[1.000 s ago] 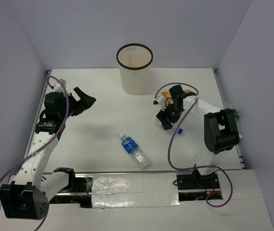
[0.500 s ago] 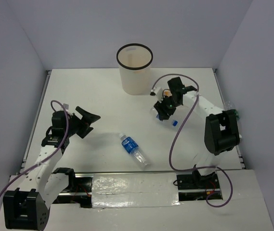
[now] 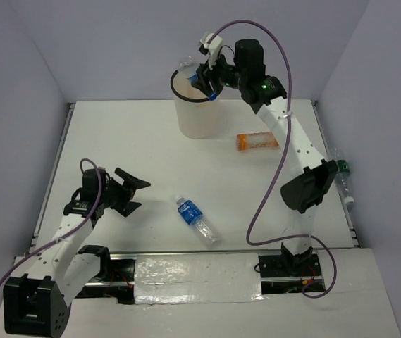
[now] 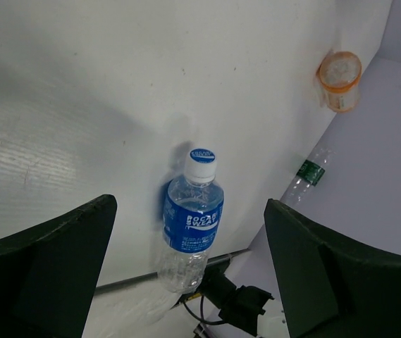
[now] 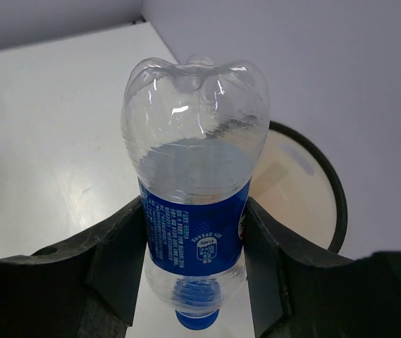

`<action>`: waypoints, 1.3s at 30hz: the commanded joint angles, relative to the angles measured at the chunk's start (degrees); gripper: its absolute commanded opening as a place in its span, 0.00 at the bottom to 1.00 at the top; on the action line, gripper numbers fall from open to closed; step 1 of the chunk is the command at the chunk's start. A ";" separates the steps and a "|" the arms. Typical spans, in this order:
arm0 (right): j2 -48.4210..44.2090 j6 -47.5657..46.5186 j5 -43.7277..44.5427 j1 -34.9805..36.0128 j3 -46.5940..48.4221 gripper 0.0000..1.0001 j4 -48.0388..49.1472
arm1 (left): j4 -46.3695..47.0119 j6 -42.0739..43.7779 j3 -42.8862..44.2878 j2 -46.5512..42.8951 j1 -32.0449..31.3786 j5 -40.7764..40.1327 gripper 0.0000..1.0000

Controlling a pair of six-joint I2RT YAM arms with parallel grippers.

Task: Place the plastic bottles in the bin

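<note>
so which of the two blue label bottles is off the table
The held bottle, clamped in the right fingers up by the bin; the other bottle lies flat on the table.

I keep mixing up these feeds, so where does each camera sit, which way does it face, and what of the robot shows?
Top external: above and behind the bases, looking down on the table; both arms show, left gripper open, right gripper holding a clear bottle up by the bin.
Left wrist: on the left arm, facing the lying bottle and an orange bottle; its dark fingers frame the view.
Right wrist: looks past its own fingers at that clear bottle, bin rim beyond.
Shared: top and left wrist both show the lying bottle.
</note>
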 commanded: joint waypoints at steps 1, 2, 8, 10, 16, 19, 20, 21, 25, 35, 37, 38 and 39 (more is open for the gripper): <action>4.58 4.43 2.58 1.32 5.20 0.36 7.35 | -1.29 -3.92 -1.18 -1.51 -2.26 0.18 0.99; 4.76 5.30 3.37 1.33 4.76 0.36 9.98 | -0.94 -4.54 -1.88 -1.68 -2.79 0.10 0.99; 8.88 8.47 9.00 1.77 4.84 0.39 23.36 | 0.90 -7.26 -2.68 0.07 -7.89 -0.96 0.99; 10.30 8.39 10.06 1.77 5.11 0.41 25.20 | 1.08 -7.53 -2.33 1.12 -9.29 -1.40 0.99; 12.58 6.72 12.87 1.77 3.44 0.58 27.50 | 4.24 -8.93 -1.54 5.96 -14.56 -2.36 0.99; 13.72 5.49 14.45 1.77 3.35 0.84 26.88 | 5.91 -9.55 -1.28 8.68 -16.41 -2.28 0.99; 13.81 5.48 14.80 1.77 3.18 0.88 26.88 | 6.35 -9.55 -1.19 10.08 -16.77 -2.10 0.99; 13.38 5.48 15.42 1.85 2.39 0.96 27.32 | 6.88 -9.64 -0.93 10.79 -17.29 -2.02 0.99; 11.45 6.80 14.72 1.33 0.98 1.00 26.97 | 7.67 -9.29 1.27 14.83 -20.10 -2.28 0.99; -3.57 2.33 -8.29 -1.31 -11.04 1.00 1.27 | 11.27 -12.53 4.79 21.60 -27.66 -3.86 0.99; -8.65 -0.13 -11.63 -1.66 -19.62 1.00 -2.02 | 11.37 -13.24 5.75 23.62 -30.12 -4.64 0.99; -10.60 -0.75 -12.26 -1.66 -22.81 1.00 -3.17 | 11.19 -13.77 6.28 24.41 -31.00 -5.09 0.99; -12.79 -1.63 -12.70 -1.92 -26.41 1.00 -3.18 | 10.84 -14.03 7.59 26.16 -32.66 -5.53 0.98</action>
